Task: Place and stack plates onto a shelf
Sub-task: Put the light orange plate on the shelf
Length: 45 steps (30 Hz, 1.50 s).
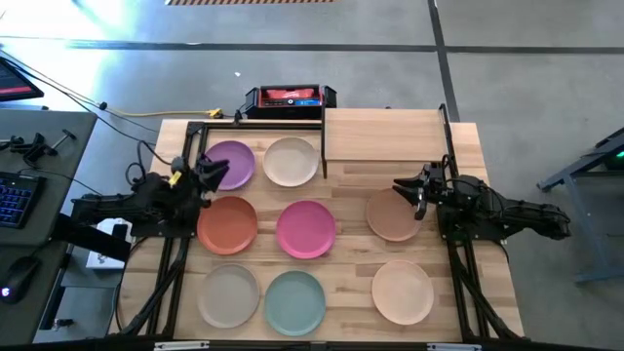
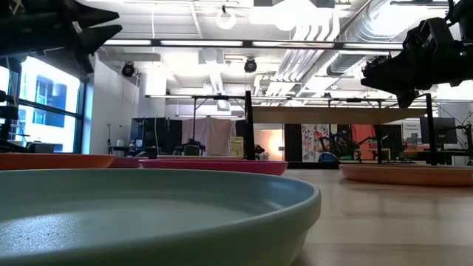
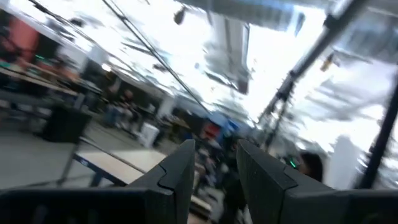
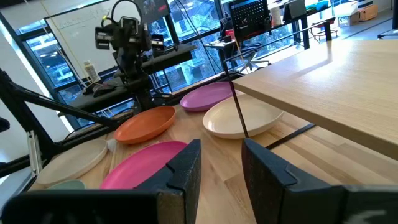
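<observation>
High view: eight plates flat on the table, none on the shelf (image 1: 382, 135) yet. Purple plate (image 1: 230, 163) and cream plate (image 1: 291, 161) along the far row; orange (image 1: 227, 224) and pink (image 1: 305, 228) in the middle; grey-beige (image 1: 227, 294) and teal (image 1: 294, 301) nearest; tan plate (image 1: 393, 214) and peach plate (image 1: 402, 291) on the right side. Shelf top bare, at the far right of the table, just beyond the tan plate.

Right gripper (image 1: 417, 191) raised over the far edge of the tan plate, fingers parted and empty in the right wrist view (image 4: 219, 163). Left gripper (image 1: 207, 174) raised over the purple plate's left rim; fingers parted, nothing held (image 3: 214, 167).

Judged step: first pick not begun. Advisable: descend onto the rim, one finger under the lip and one above, close firmly, lift level, clear the shelf edge before setting down. Stack to be centred so later plates seat squarely.

Obstructions: black shelf post (image 4: 238, 104) standing close to the cream plate; a low approach risks striking it. Plates near one another, so a dragged plate may nudge a neighbour. Red-and-black box (image 1: 290, 97) beyond the table, clear of the work. Keyboard (image 1: 14, 198) on a side desk, well apart.
</observation>
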{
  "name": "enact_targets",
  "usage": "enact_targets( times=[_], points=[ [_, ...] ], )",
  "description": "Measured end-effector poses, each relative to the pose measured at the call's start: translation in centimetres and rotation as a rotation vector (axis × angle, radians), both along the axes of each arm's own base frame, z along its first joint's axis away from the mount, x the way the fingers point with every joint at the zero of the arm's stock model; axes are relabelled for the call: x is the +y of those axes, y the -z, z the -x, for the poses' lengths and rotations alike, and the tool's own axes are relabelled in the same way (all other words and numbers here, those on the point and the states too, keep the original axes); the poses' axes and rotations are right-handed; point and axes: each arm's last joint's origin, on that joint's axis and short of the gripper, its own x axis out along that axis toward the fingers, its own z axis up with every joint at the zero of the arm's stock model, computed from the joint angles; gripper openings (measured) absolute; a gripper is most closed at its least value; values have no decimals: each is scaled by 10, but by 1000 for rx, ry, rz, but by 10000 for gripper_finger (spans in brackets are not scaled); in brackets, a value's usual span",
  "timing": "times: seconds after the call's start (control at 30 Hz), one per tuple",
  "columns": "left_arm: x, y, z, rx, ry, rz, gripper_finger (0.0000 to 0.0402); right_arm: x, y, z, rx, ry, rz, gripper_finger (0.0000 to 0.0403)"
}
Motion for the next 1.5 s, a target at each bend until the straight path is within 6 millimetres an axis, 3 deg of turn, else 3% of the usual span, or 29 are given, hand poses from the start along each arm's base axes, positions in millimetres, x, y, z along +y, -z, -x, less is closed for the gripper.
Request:
enact_targets(
  times=[0.17,0.53,0.77,1.07,1.5],
  points=[
    [2,-2,2,-29,-61,29,110,0,0,0,0,2,2,99],
    [1,-2,2,-54,-28,66,110,-1,0,0,-7,12,-1,99],
    [2,-17,9,-192,-25,99,110,1,-14,0,-176,-41,-68,99],
    [1,-54,20,-222,-65,30,110,4,-46,8,-329,-98,-16,99],
    [1,-105,12,-67,-47,4,110,13,-128,44,-546,-192,130,99]
  ],
)
